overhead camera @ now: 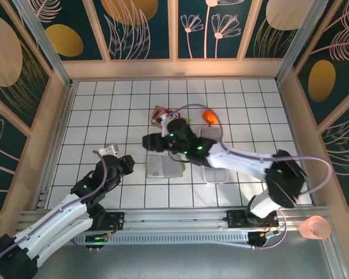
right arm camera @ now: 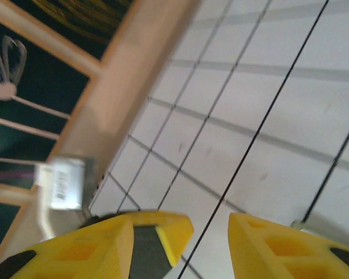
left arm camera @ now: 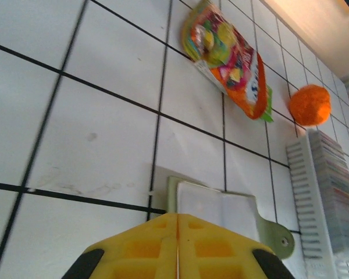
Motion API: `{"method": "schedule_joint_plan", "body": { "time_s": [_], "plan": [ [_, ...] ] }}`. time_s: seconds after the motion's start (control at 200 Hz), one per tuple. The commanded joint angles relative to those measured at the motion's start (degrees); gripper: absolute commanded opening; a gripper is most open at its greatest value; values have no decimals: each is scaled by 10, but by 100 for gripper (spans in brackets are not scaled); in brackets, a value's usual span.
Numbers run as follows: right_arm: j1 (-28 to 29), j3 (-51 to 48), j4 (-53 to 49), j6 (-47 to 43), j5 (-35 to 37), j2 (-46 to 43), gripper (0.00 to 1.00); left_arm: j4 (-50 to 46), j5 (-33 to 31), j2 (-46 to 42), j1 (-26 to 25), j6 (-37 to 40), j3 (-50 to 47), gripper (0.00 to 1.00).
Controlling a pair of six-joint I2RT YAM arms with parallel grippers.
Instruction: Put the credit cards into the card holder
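Above the table [overhead camera: 104, 104], the left gripper [left arm camera: 177, 247] has its two yellow fingers pressed tight together, with nothing between them. It points out over the white tiles.

Just past it lies the card holder [left arm camera: 221, 209]. It is open and flat, with the pale inside up and a green tab at one corner.

A bit farther back, the right gripper [right arm camera: 209, 250] is over the tiles and faces the left wall. Its yellow fingers stand apart and hold nothing.

To the right of the card holder sits a long white tray [left arm camera: 305, 192]. The credit cards [left arm camera: 340, 186] stand packed on edge inside it.

Farther back lie an orange ball [left arm camera: 310, 104] and a bright snack bag [left arm camera: 230, 58], near each other.
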Motion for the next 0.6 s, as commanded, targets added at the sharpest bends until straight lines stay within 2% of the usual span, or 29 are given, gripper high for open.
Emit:
{"method": "schedule_joint_plan", "body": {
  "time_s": [0.0,0.12,0.27,0.405,0.465,0.52,0.596],
  "plan": [
    [-40,-38,-38,-126,46,-106,43,56,92,45,-2,23,29,6],
    [-53,-79,-52,-327,66,-211,43,111,149,114,-3,31,32,5],
    [-53,-124,-125,-628,45,-324,50,123,169,196,-10,56,51,6],
    [-63,-120,-238,-756,19,-390,53,139,154,228,-11,67,40,7],
    [-65,-100,-317,-801,10,-391,61,145,146,237,-11,69,32,7],
    [-66,-93,-379,-836,26,-386,68,152,145,246,-11,70,26,7],
    [-72,-110,-426,-872,74,-378,70,158,147,257,-11,67,22,6]
  ]
}}
